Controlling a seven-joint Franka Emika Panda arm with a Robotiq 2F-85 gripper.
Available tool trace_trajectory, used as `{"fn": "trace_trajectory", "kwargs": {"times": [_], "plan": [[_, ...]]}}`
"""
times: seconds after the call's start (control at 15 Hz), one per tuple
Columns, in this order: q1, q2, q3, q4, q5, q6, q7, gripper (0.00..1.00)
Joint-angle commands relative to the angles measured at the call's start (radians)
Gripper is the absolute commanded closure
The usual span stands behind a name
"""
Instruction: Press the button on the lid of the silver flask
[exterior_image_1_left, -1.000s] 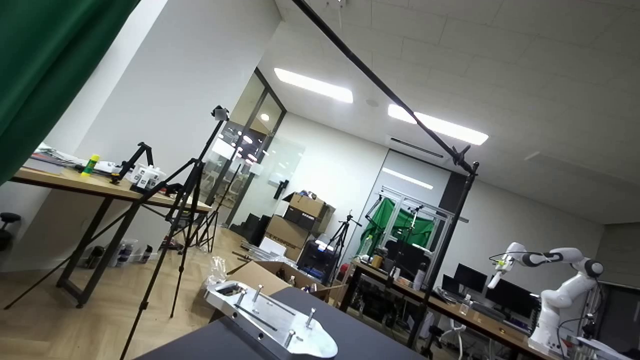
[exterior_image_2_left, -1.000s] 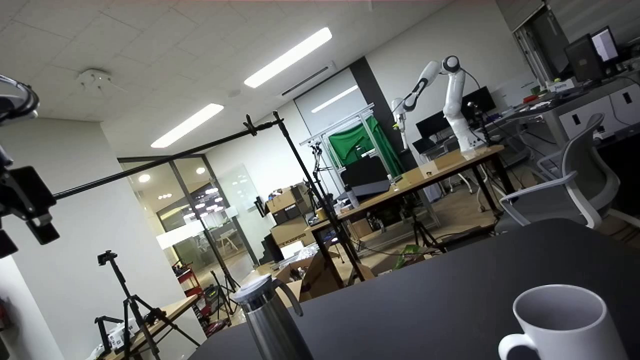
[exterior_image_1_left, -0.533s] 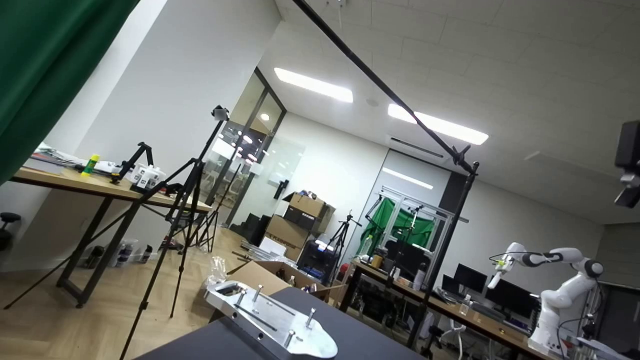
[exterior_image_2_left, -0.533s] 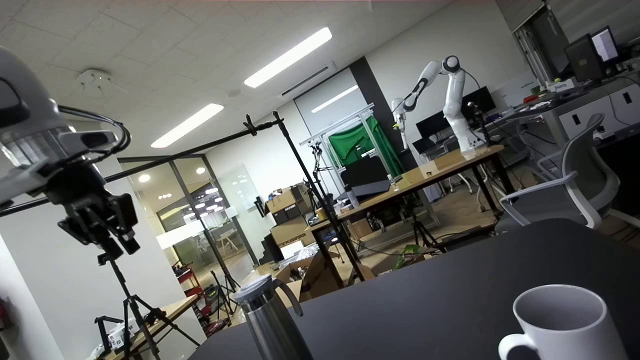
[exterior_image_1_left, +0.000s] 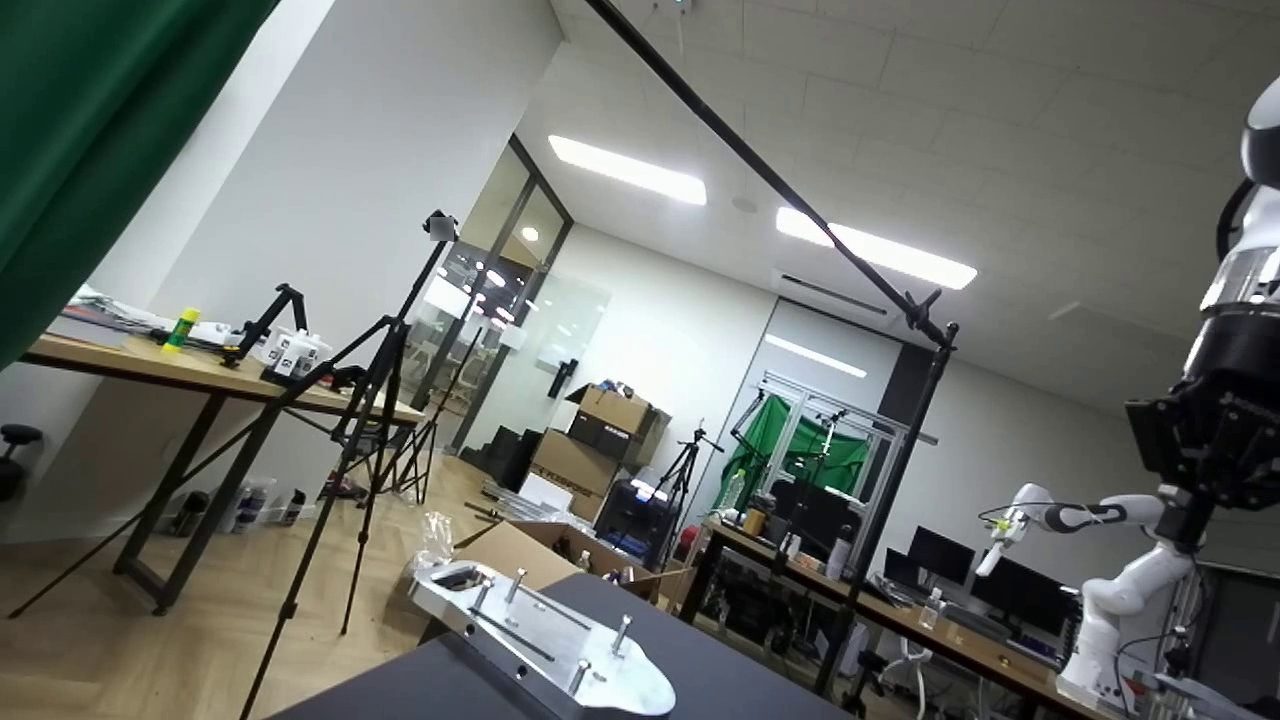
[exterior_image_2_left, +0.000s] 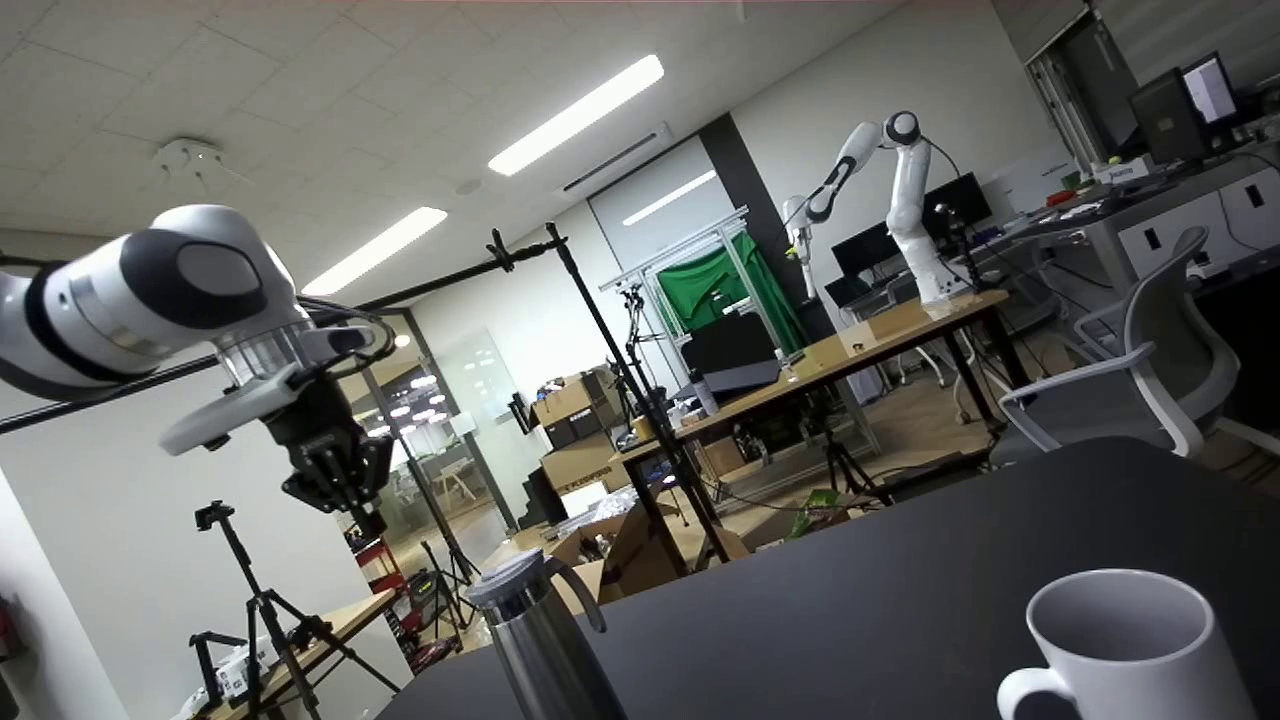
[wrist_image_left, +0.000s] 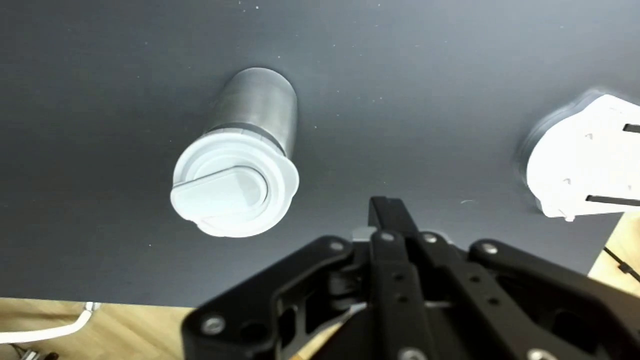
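The silver flask (exterior_image_2_left: 555, 660) stands on the dark table, partly cut off by the lower edge of an exterior view. From above, the wrist view shows its pale grey lid (wrist_image_left: 280, 200) with a raised, rounded tab, seemingly the button (wrist_image_left: 220, 192), lying across it. My gripper (wrist_image_left: 392, 202) is shut, its fingertips meeting with nothing between them. It hangs over the table, to the right of the lid in the wrist view and apart from it. In an exterior view the gripper (exterior_image_2_left: 370, 522) is higher than the flask and to its left. Both fingertips also show together in an exterior view, at the gripper (exterior_image_1_left: 1185, 535).
A flat metal plate with upright bolts (exterior_image_1_left: 560, 640) lies on the table; the wrist view shows this plate (wrist_image_left: 585, 165) at the right. A white mug (exterior_image_2_left: 1130, 660) stands near the table's front. The table's edge (wrist_image_left: 150, 305) runs along the wrist view's bottom.
The arm has swung further into both exterior views, bringing the gripper closer to the flask. Its fingers, apart a second ago, have come together. Flask and mug have not moved.
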Motion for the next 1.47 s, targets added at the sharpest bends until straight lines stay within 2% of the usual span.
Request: {"fn": "trace_trajectory", "kwargs": {"times": [0.0, 0.2, 0.87, 1.4], "plan": [[-0.012, 0.120, -0.026, 0.134, -0.075, -0.091, 0.032, 1.00], [-0.015, 0.176, -0.047, 0.172, -0.101, -0.119, 0.028, 1.00], [-0.025, 0.245, -0.088, 0.159, -0.110, -0.075, 0.012, 1.00], [-0.033, 0.276, -0.097, 0.116, -0.083, 0.058, -0.022, 1.00]]}}
